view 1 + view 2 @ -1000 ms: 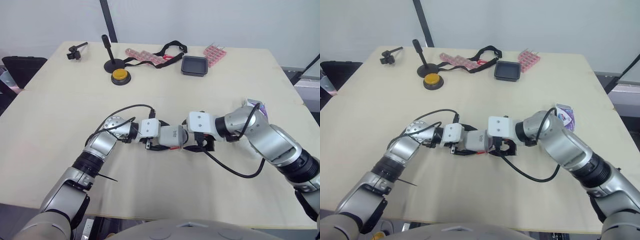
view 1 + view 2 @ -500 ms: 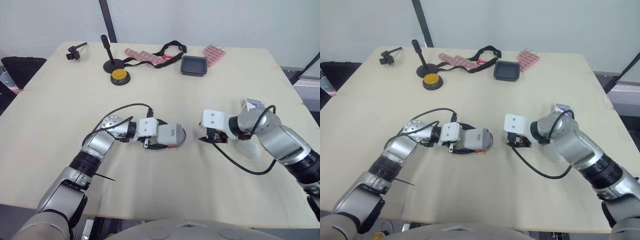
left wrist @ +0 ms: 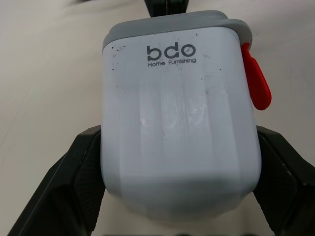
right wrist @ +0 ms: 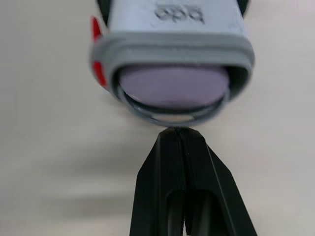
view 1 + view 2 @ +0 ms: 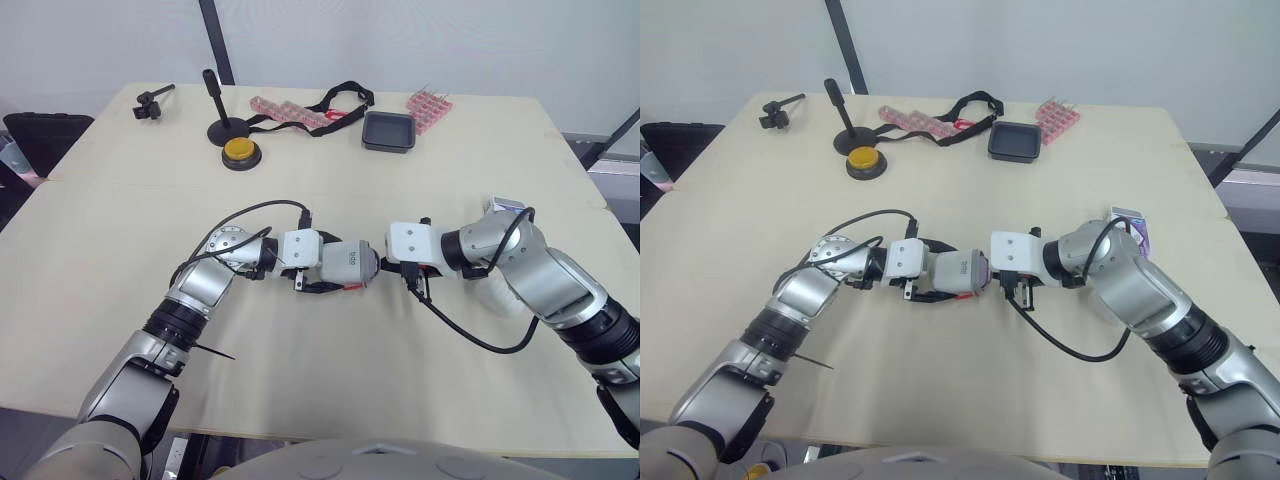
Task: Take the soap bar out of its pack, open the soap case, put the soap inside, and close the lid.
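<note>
Beige table (image 5: 330,400) | I see left gripper (image 3: 181,167) pinching white soap case (image 5: 347,264), red tab (image 3: 256,81), purple soap (image 4: 173,87) showing at its end | right gripper (image 4: 177,135) pressed together just beside it.

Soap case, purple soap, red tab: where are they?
soap case (image 3: 179,128), left wrist view, middle of its white side
purple soap (image 4: 173,86), right wrist view, its visible end
red tab (image 3: 256,81), left wrist view, its middle
</note>
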`<state>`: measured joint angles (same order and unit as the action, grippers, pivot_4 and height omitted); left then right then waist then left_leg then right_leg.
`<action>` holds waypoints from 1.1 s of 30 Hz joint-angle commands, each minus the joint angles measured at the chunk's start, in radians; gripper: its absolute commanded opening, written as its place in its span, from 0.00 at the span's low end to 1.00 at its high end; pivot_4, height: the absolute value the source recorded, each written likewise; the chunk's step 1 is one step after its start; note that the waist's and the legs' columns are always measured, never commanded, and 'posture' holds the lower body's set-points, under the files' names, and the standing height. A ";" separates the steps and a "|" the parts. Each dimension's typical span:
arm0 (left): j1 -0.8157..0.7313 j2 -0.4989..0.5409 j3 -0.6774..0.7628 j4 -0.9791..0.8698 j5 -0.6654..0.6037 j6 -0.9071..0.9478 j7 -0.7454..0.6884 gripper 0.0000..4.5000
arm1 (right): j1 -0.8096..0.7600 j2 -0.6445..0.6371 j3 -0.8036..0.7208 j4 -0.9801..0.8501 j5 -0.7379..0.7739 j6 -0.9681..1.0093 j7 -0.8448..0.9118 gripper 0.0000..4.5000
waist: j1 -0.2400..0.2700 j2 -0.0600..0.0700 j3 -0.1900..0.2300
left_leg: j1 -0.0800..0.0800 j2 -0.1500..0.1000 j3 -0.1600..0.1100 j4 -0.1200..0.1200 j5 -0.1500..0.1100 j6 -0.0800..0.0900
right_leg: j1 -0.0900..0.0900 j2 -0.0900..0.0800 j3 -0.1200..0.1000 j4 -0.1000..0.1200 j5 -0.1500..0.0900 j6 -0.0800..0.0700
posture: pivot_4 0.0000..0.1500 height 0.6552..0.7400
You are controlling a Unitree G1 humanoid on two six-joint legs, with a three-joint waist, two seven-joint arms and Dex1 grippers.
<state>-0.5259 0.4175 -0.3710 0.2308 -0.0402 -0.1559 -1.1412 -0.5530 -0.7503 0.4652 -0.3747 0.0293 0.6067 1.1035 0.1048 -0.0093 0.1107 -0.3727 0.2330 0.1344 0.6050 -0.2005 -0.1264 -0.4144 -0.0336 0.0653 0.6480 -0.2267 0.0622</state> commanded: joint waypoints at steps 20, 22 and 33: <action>0.125 0.094 0.135 -0.227 -0.092 0.094 0.046 0.77 | 0.064 0.023 -0.150 -0.020 -0.030 0.069 -0.126 0.48 | -0.013 0.001 0.000 | 0.000 0.000 0.000 -0.001 0.000 0.000 | -0.001 0.000 0.000 -0.001 0.000 0.000 | 1.00 0.99; 0.149 0.113 0.153 -0.237 -0.111 0.106 0.042 0.77 | 0.093 0.016 -0.206 -0.042 0.021 0.099 -0.117 0.62 | -0.011 0.001 0.000 | 0.000 0.000 0.000 -0.001 0.000 0.000 | -0.001 0.000 0.000 -0.002 0.000 0.000 | 1.00 0.99; 0.198 0.157 0.184 -0.234 -0.146 0.116 0.031 0.77 | 0.200 0.061 -0.494 -0.158 0.426 0.368 -0.105 1.00 | -0.011 0.001 0.001 | 0.001 0.000 0.000 -0.001 0.000 0.000 | -0.001 0.000 0.000 -0.002 0.000 0.000 | 1.00 0.99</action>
<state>-0.3232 0.5678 -0.2148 0.0237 -0.1612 -0.0305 -1.1119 -0.3497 -0.6964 0.0161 -0.5132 0.4054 0.9340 1.0233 0.0941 -0.0084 0.1112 -0.3717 0.2332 0.1344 0.6043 -0.2006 -0.1267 -0.4154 -0.0335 0.0652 0.6458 -0.2267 0.0621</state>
